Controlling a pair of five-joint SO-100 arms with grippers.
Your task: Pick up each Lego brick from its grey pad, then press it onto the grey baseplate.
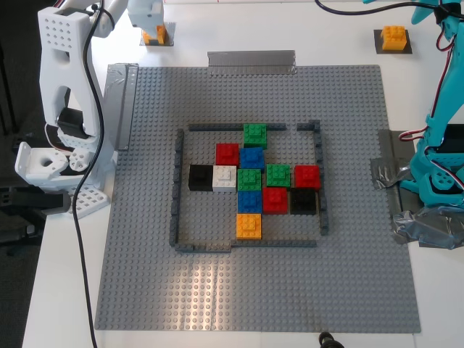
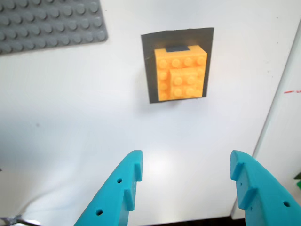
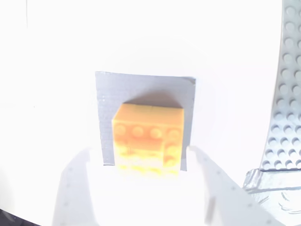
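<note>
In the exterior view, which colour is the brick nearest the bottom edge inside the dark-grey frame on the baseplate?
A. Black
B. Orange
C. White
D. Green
B: the orange brick sits lowest in the cluster on the grey baseplate, directly below a blue brick and just above the frame's bottom wall.

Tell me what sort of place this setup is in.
Likely a robotics lab or hobby workbench: a white tabletop carries a grey baseplate taped at its edges, with coloured bricks inside a low frame. Two small desktop arms flank it, and orange Lego bricks wait on grey pads.
</note>
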